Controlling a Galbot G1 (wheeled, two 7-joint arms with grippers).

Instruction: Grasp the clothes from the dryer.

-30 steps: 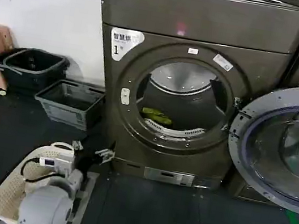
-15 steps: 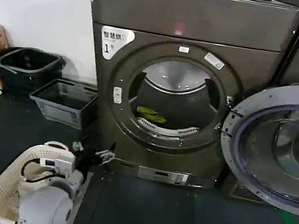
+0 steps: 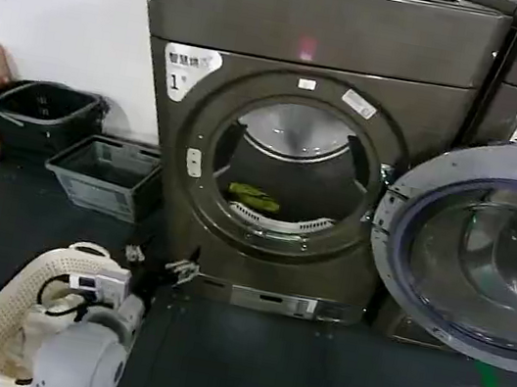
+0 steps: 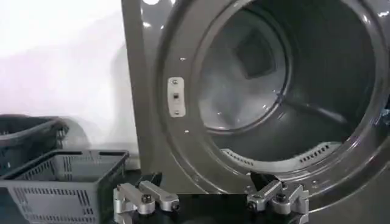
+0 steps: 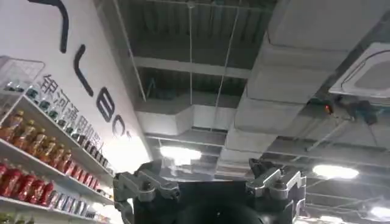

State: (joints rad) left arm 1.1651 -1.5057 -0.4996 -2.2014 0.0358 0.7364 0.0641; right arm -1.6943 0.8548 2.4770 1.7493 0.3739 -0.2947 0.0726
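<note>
Head view – scene: dryer (image 3: 295, 150) w/ white "1" sticker (image 3: 187, 66) & pink light (image 3: 307, 49) stood dead ahead, round mouth uncovered; the open glass door (image 3: 472, 254) hung to its right.
Clothes: small yellow-green cloth (image 3: 253, 196) lay low inside the drum, nr the front lip, toward the robot's left side of the mouth.
Left gripper: (image 3: 158, 269) sat low, nr the dryer's bottom left corner, well short of the cloth and below the mouth. Left wrist view showed its fingertips (image 4: 159, 198) spread wide, nothing between the jaws, aimed at the drum opening.
Right gripper: (image 5: 210, 185) pointed up at the ceiling, parked away from the work; jaws wide apart, empty.
Arm pose: left arm folded low in front of the body, over a white mesh basket (image 3: 4, 320) on the floor.
Risk 1: prob. a knock on the mouth's lower rim (image 3: 274, 246), since the gripper must rise and go in from below the lip.
Risk 2: cloth is small & flat on the drum; jaws could scrape metal or pinch just a fold and drop it on exit.
Risk 3: grey crate (image 3: 103, 173) stood just left of the dryer; a wide elbow swing could clip it.
</note>
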